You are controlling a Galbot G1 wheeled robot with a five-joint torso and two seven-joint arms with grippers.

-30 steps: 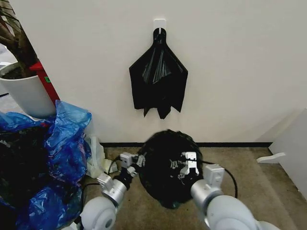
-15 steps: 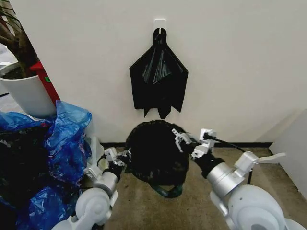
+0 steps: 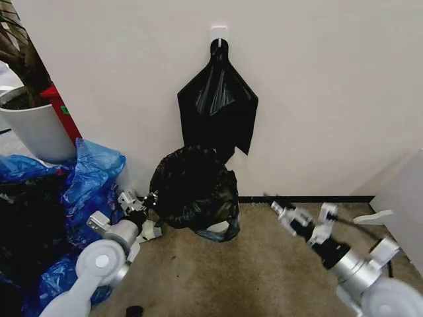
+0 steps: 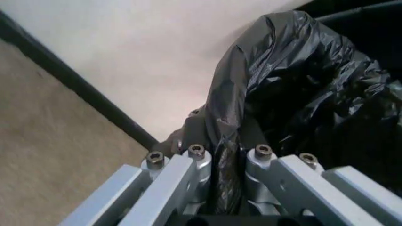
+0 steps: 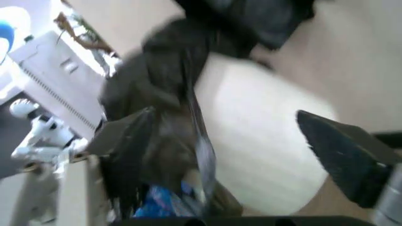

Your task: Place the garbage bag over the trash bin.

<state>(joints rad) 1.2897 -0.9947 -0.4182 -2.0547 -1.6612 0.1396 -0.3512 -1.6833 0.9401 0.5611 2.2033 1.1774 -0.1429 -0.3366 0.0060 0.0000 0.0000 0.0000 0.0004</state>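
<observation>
Kite-shaped black plastic bundle [image 3: 218, 102] hangs from a white wall hook [image 3: 219, 31]. Blue plastic bags [image 3: 79, 191] lie heaped at left. White plant pot [image 3: 36, 129] stands behind them, beside a red object [image 3: 63, 112].

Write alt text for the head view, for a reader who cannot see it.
A glossy black garbage bag is held bunched above the floor against a white wall, the left gripper at its left edge and the right gripper apart from it to the right. A smaller black bundle hangs on the wall above; blue plastic bags are piled at left.
</observation>
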